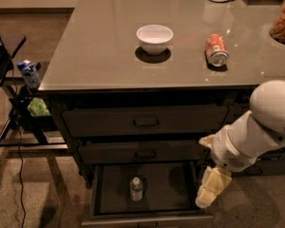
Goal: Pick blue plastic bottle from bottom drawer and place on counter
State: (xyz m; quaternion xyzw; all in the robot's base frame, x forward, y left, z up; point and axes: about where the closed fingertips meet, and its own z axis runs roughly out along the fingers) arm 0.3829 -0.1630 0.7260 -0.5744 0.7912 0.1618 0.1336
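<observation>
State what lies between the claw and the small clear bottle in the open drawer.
In the camera view, only bare floor of the bottom drawer; the claw hangs at its right side, the blue plastic bottle stands upright.

The robot's white arm [259, 127] comes in from the right of the bottom drawer [166, 186], sloping down and leftward. Its pale yellow gripper [210, 192] points downward, hanging at that drawer's right edge, near its front corner.

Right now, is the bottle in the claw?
No, blue plastic bottle stands in the bottom drawer; claw hangs at its right edge.
</observation>
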